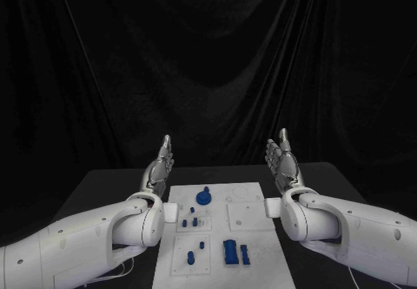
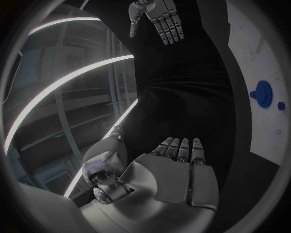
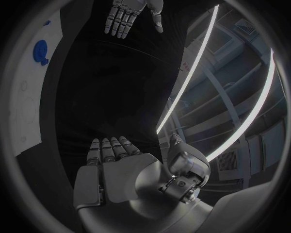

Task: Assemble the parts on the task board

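The white task board point(image 1: 252, 214) lies in the middle of the black table. On it are small blue parts: a round knobbed piece point(image 1: 203, 197) at the far side, short pegs point(image 1: 190, 223) in the middle, and a blocky piece point(image 1: 231, 251) near the front. My left hand point(image 1: 159, 167) is raised above the table left of the board, fingers straight and close together, holding nothing. My right hand point(image 1: 283, 161) is raised the same way on the board's right side, also empty. The round blue piece point(image 2: 262, 93) point(image 3: 40, 51) appears in both wrist views, as do the left hand point(image 2: 179, 167) point(image 3: 128, 13) and the right hand point(image 3: 112, 167) point(image 2: 156, 17).
A black curtain point(image 1: 208, 78) hangs behind the table. The black tabletop point(image 1: 108, 180) stretches out on both sides of the board. My white forearms point(image 1: 96, 235) flank the board's near half.
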Controlling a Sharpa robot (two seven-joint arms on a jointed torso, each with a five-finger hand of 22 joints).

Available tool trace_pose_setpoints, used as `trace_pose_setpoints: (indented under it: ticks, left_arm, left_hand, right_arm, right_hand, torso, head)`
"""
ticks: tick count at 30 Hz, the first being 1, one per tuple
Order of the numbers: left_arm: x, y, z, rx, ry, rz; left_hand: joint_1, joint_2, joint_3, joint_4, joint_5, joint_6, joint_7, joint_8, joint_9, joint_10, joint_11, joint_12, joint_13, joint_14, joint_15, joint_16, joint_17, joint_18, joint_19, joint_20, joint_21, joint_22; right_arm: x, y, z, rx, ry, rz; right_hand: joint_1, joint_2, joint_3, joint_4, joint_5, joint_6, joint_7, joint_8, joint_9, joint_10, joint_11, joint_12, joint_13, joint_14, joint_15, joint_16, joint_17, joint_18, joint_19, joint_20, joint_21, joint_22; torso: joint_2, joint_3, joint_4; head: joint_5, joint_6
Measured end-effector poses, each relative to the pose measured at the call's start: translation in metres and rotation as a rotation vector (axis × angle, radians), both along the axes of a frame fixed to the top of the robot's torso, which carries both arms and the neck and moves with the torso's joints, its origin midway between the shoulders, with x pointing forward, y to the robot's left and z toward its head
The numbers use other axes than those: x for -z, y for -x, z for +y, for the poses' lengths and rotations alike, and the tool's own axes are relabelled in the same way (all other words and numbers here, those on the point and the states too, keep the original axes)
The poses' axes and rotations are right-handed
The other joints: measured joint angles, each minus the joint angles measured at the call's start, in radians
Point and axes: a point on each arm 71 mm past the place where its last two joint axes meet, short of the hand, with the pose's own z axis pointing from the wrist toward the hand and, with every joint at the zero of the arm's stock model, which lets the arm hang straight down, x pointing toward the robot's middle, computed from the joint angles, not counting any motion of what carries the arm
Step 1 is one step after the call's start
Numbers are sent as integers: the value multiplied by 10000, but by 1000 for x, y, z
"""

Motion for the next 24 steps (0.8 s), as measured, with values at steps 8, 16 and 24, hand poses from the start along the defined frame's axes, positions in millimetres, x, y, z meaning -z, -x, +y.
trace_pose_setpoints:
  ticks: [8,16,24]
  left_arm:
    - [2,0,3,-395,-90,241]
    - [2,0,4,-538,-118,330]
    - [3,0,4,-591,-127,366]
  left_hand:
    - [-646,-3,27,-27,-35,-70,0,0,-1,0,0,0,1,0,0,0,-6,1,0,0,0,1]
    - [-2277,-7,25,-82,-35,-70,0,1,-1,-35,35,0,2,0,0,0,-9,-156,0,1,0,2]
    - [-2320,-11,25,-82,-35,-70,0,0,1,-35,35,1,-1,0,0,0,-9,-154,0,1,0,2]
  right_arm:
    - [1,0,-1,104,-7,83]
    - [1,0,-1,145,-9,118]
    - [1,0,-1,164,-10,134]
  right_hand:
    - [0,0,0,0,0,0,0,0,2,0,0,0,1,0,1,0,1,1,0,0,0,0]
    - [1,0,0,0,1,0,0,0,3,0,1,0,1,0,1,0,1,1,0,0,0,1]
    - [1,0,0,0,1,0,0,0,4,0,1,0,2,0,1,0,2,3,0,1,0,2]
  torso:
    - [-7,2,-6]
    - [-8,2,-8]
    - [-9,3,-9]
  head:
    - [2,1]
    - [3,1]
    - [3,1]
